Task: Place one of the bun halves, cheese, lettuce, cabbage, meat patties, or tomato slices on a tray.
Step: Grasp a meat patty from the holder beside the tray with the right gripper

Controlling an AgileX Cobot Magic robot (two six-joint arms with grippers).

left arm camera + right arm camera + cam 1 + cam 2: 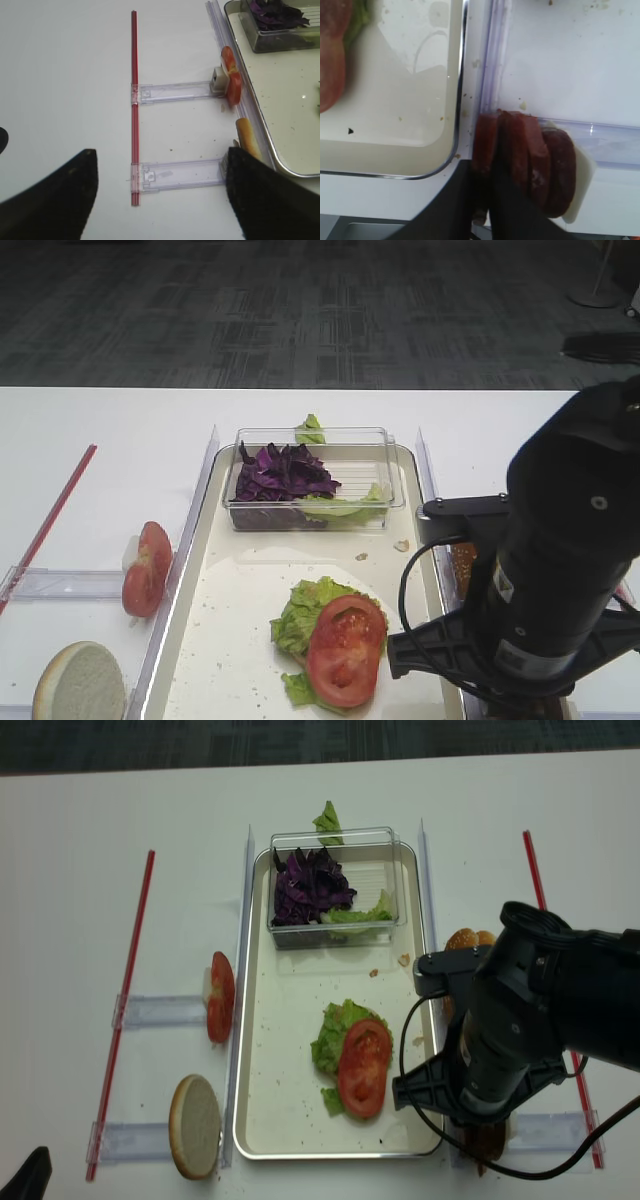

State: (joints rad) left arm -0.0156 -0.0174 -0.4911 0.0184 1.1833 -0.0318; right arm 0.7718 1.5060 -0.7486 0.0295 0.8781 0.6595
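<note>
Meat patties (530, 160) are stood on edge in a rack just right of the tray (451, 150), outside its rim. On the tray lettuce (300, 615) and a tomato slice (345, 648) are already stacked — a patty is judged still to be moved. The right claw (487, 200) is pinched shut on the leftmost patty.

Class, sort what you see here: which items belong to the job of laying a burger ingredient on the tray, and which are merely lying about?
Job items:
tray
meat patties, pinched in the right gripper
tomato slices
lettuce
cabbage
bun halves

Lying about:
clear plastic box
red rods
clear rails
crumbs
</note>
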